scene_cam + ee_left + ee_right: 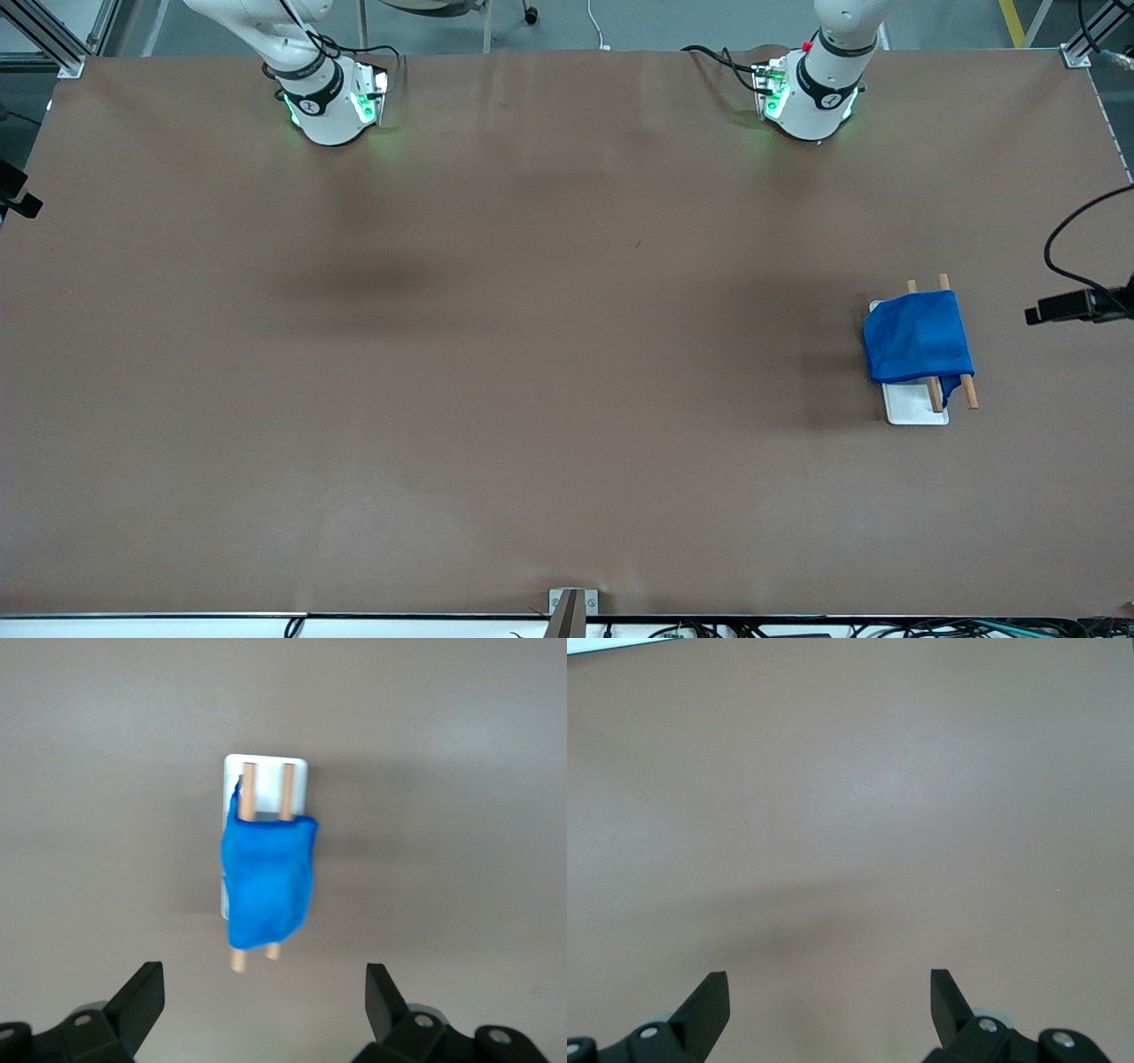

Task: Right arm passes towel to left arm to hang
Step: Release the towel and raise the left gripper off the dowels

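- The right arm [306, 84], a large white jointed robot arm with black joint bands, rises from its green-lit base at about eleven o'clock on the broad brown table [496, 372], as the front view shows it.
- The right gripper [830, 1003], a black two-finger tool, shows in its own wrist view and partly at the left edge of the front view. It hangs over bare brown tabletop with its jaws wide apart and nothing between them. A soft shadow lies on the surface under it.
- The left arm [819, 84], the white twin with black bands and a small red knob on its green-lit base, stands at about one o'clock in the front view.
- The left gripper [265, 995], also black and two-fingered, shows in the left wrist view and at the right edge of the front view. It hangs over the table just beside the rack, jaws spread wide and holding nothing.
- The towel [918, 337], a small bright-blue rectangular microfibre cloth, sits at about three o'clock, toward the left arm's end of the table. It is draped over the rack, clear of both grippers.
- The rack is two thin pale wooden rods [967, 392] lying side by side. Their ends stick out of the cloth on both edges.
- The rods stand over a small white rectangular tray [912, 409] that rests flat on the table. The blue cloth covers most of it, and one folded corner hangs down between the rods at the end nearer the front camera.
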{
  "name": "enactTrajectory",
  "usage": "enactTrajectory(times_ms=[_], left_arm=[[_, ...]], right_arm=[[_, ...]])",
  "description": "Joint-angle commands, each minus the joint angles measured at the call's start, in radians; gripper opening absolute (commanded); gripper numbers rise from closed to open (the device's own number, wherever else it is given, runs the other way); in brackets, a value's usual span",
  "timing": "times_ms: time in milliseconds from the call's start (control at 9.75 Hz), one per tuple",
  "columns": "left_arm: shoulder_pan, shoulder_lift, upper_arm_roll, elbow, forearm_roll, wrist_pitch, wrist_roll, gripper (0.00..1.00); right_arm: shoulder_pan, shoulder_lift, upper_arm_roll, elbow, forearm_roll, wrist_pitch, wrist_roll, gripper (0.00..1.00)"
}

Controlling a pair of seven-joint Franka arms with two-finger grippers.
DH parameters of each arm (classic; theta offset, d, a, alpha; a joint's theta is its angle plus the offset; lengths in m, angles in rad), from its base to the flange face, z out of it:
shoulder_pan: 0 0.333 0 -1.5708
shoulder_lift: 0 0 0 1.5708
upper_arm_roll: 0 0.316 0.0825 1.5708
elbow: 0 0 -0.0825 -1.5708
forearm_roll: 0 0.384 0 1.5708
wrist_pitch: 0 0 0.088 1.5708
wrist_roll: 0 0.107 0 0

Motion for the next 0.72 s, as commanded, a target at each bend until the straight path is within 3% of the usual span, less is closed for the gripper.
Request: enactTrajectory(times_ms=[0, 308, 615], left_arm=[[0.01, -0.1, -0.085, -0.044, 0.014, -0.037, -0.06, 1.0], [0.01, -0.105, -0.159, 0.062, 0.012, -0.148, -0.055, 1.0], [0.007, -0.16, -0.206, 0.084, 0.015, -0.149, -0.055, 1.0]], right_arm=[[0.003, 0.003, -0.002, 0.007, -0.015, 0.008, -0.016, 1.0], [0.003, 0.003, -0.002, 0.005, -0.015, -0.003, -0.007, 1.0], [0.0, 0.003, -0.002, 0.007, -0.015, -0.001, -0.008, 1.0]])
